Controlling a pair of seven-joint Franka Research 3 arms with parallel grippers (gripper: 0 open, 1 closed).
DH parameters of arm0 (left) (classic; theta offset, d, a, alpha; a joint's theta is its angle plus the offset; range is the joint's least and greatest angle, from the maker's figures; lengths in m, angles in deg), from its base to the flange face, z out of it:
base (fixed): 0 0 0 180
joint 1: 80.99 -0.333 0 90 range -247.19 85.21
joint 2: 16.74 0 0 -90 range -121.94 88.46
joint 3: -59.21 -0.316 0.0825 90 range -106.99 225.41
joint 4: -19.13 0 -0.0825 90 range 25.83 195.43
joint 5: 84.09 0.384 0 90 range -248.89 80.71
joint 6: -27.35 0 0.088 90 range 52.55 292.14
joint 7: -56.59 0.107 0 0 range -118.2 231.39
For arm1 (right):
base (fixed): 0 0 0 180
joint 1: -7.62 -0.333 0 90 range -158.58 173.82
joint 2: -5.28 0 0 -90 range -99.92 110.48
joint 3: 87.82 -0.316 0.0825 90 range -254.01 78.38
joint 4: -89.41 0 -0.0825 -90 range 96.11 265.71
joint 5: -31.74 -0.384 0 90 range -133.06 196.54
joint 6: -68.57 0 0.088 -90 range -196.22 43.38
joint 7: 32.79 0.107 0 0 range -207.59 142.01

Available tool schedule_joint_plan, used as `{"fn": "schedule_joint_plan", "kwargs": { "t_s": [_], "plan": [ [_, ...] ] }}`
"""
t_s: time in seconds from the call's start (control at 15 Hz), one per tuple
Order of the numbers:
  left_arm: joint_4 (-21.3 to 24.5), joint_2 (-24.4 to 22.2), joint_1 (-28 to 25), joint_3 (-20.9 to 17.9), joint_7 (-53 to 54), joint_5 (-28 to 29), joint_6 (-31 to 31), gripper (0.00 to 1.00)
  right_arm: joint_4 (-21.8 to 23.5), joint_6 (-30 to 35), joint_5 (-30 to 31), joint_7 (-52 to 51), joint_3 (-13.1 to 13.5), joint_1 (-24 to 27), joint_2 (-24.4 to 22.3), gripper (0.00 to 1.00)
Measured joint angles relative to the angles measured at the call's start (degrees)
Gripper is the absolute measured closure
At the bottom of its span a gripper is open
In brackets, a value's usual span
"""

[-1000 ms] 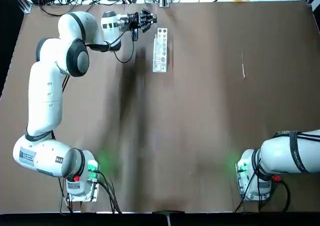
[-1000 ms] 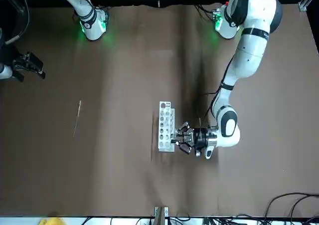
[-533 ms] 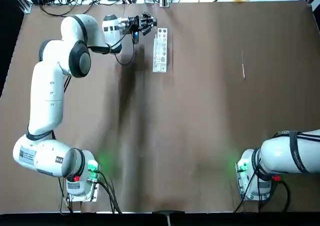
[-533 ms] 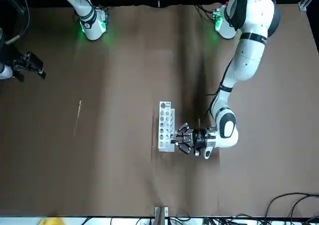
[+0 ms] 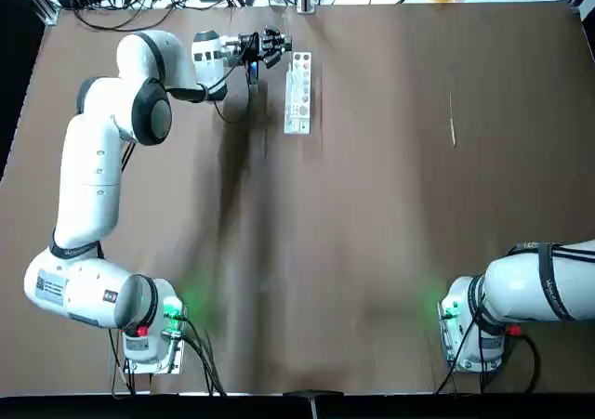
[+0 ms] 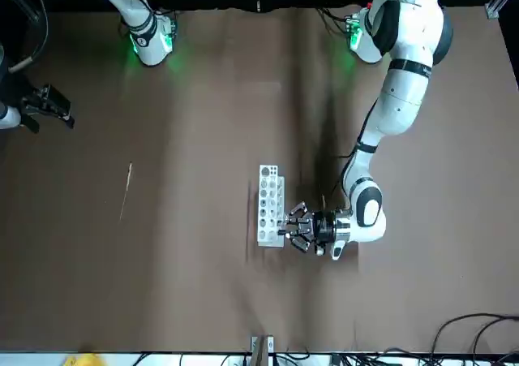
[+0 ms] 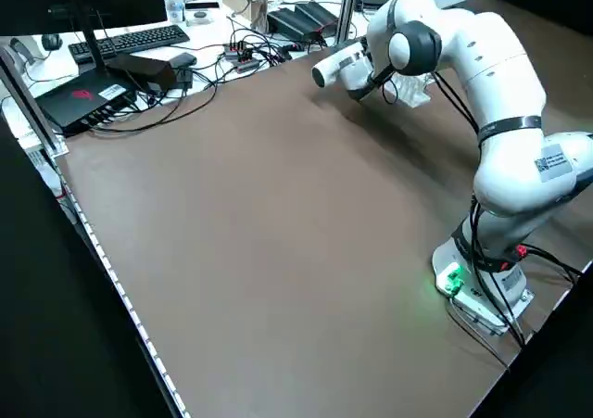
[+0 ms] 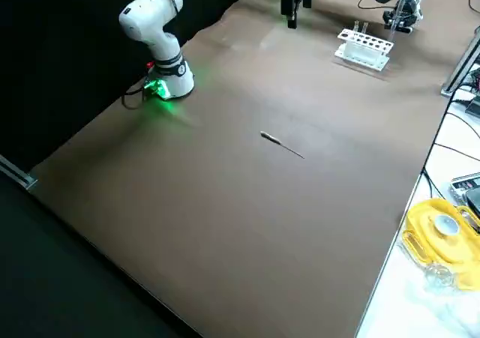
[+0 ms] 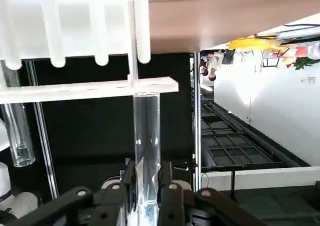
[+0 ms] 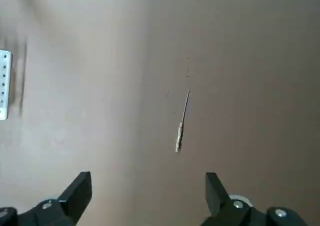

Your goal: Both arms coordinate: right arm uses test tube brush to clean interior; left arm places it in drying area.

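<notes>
Left tool (image 9: 147, 174): pinching test tube (image 9: 147, 121), rack's (image 5: 297, 108) 11 o'clock; ideally lower straight in.
Right tool (image 10: 149, 180): spread, table's (image 5: 372, 252) 3 o'clock side.

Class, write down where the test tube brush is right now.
In the top view, the brush lies on bare table, to the right of the white rack.
</notes>
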Motion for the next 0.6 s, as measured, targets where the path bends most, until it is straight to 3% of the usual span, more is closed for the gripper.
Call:
{"fn": "schedule_joint_plan", "kwargs": {
  "t_s": [0.6],
  "plan": [
    [-2.02,2.39,0.04,-0.01,-0.01,0.00,-0.15,0.77,0.01,0.00,0.00,-0.04,-0.43,-0.71,0.00,0.00]
  ]
}}
